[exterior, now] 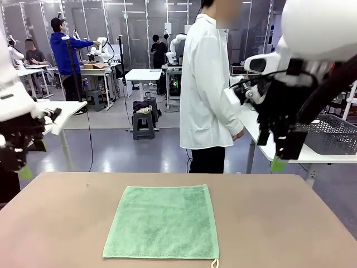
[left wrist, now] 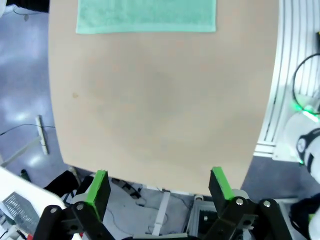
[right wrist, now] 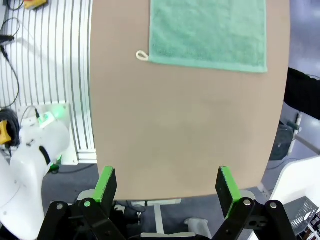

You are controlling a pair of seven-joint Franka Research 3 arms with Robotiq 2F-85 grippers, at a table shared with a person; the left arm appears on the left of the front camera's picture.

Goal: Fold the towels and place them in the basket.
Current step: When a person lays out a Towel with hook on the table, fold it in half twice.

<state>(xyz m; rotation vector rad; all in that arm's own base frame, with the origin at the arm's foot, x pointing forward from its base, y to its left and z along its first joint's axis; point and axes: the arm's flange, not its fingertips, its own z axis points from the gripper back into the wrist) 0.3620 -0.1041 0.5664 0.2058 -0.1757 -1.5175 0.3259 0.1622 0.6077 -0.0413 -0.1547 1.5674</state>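
- Towel (exterior: 162, 222), mint green, lies spread flat in a single layer on the tan table (exterior: 56, 223); it sits midway between the left and right sides, close to the far edge; a small pale loop (exterior: 215, 262) sticks out from its near right corner.
- Basket (exterior: 334, 134), dark grey with mesh walls, stands on a white side table (exterior: 329, 159) beyond the main table at the right; it is well apart from the towel; its left end is hidden behind the right arm.
- Left gripper (left wrist: 160, 181) is released, its jaws spread wide with nothing between the green pads (left wrist: 100, 182); it hangs above the table's left side, well apart from the towel; its wrist view looks down on bare tabletop, with the towel's edge at the top of the picture.
- Right gripper (right wrist: 166, 182) is likewise released, its jaws wide apart and empty; it hangs above the table's right side, raised well off the surface; in its wrist view a stretch of bare tabletop lies between the fingers (right wrist: 226, 184) and the towel, and the loop shows at the towel's corner.
- Person (exterior: 206, 84) in a white coat stands on the floor beyond the far edge, turned sideways to the table; one hand (exterior: 239, 134) hangs at hip height, apart from the table and the towel.
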